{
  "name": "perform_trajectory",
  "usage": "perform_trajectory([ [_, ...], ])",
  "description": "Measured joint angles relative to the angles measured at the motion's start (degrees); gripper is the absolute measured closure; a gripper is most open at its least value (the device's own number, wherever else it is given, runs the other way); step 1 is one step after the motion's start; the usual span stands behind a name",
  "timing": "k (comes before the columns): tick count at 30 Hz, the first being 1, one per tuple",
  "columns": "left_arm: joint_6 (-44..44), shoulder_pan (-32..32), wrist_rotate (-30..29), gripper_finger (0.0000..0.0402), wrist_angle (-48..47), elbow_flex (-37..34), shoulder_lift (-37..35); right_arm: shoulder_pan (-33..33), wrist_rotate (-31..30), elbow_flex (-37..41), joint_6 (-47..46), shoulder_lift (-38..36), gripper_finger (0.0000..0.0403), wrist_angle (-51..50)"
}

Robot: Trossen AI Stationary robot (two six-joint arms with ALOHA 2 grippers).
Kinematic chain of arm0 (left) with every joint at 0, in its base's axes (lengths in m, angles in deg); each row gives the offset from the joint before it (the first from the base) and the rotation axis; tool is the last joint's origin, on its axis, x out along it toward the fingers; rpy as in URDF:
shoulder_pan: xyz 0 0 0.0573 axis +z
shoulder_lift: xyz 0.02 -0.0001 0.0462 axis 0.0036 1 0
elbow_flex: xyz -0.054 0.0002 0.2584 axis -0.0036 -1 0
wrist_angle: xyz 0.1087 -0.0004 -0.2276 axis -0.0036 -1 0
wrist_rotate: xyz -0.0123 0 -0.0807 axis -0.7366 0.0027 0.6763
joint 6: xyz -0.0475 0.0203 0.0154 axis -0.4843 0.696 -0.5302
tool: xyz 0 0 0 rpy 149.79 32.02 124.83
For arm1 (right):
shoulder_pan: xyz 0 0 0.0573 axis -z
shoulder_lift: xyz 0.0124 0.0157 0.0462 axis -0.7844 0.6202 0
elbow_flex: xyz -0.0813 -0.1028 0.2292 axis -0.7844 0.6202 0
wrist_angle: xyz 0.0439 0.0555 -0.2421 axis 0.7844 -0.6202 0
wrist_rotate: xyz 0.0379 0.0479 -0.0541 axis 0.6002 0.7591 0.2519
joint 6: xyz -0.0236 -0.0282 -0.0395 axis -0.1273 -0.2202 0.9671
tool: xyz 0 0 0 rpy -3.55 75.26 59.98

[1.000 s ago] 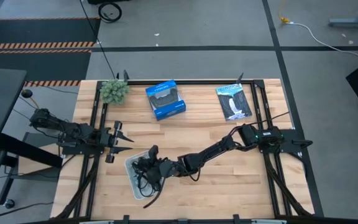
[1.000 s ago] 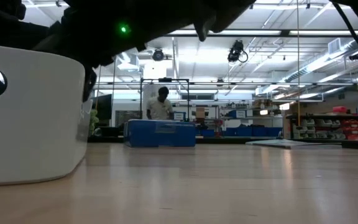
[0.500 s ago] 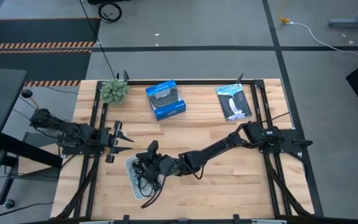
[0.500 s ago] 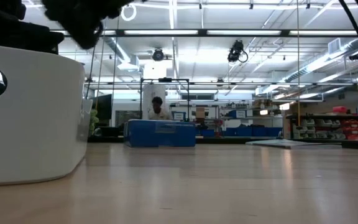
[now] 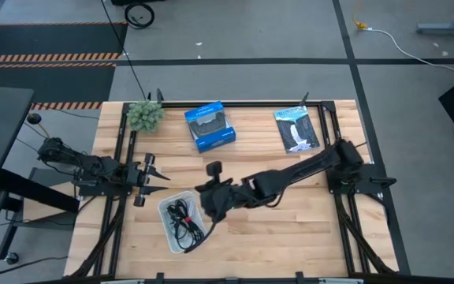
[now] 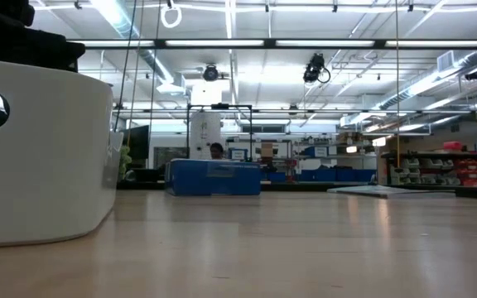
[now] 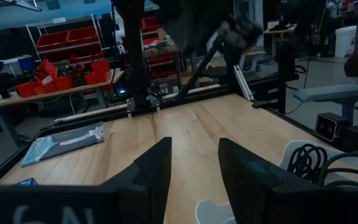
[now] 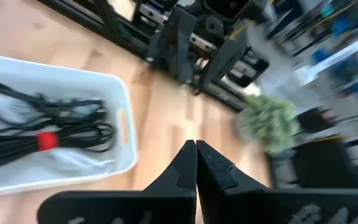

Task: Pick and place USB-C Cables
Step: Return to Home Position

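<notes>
A: Where are the USB-C Cables (image 5: 184, 225) now?

B: Inside the white tray (image 5: 166, 210). It stands in the left half of the surface (image 5: 290, 229), near the edge opposite to the blue box (image 5: 210, 126) and the flat packet (image 5: 296, 130). The right wrist view shows black bundles, one with a red tie (image 8: 45, 140), and something pale under them. I cannot count all four with certainty.

A: And the hands?

B: The right hand (image 5: 203, 197) hangs just beside the tray, on its side toward the middle of the surface. Its two fingers are pressed together and carry nothing. The left hand (image 5: 154, 172) waits near the left edge with its fingers apart, also empty.

A: So the placing looks finished. What remains?

B: I think only to bring the right arm home, toward its base at the right edge.

A: How to do that well?

B: The low view shows no arm beside the tray, so the hand seems to be above the rim. I would rise a little more first and only then pull back, so that the tray is not pushed. One black loop seems to reach over the rim at a corner, so the fingers should be shut during the retreat and nothing can catch. The way to the right edge is bare wood. The packet lies beside that way, toward the right corner on the blue box's edge, and the elbow should fold without sweeping over it. The left arm needs no move, I believe.
</notes>
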Motion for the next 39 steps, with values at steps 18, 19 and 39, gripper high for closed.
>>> perform_trajectory([
  [18, 0.0, 0.0, 0.0, 0.0260, -0.1, 0.0, 0.0, 0.6, 3.6, 37.5, -11.0, -28.8, 0.0400, 20.2],
  [19, 0.0, 0.0, 0.0, 0.0260, -0.1, 0.0, 0.0, 0.6, 3.9, 39.9, -10.8, -30.7, 0.0400, 21.7],
  [39, 0.0, 0.0, 0.0, 0.0260, -0.1, 0.0, 0.0, 0.6, 5.0, 76.2, -4.9, -62.4, 0.0398, 52.4],
])
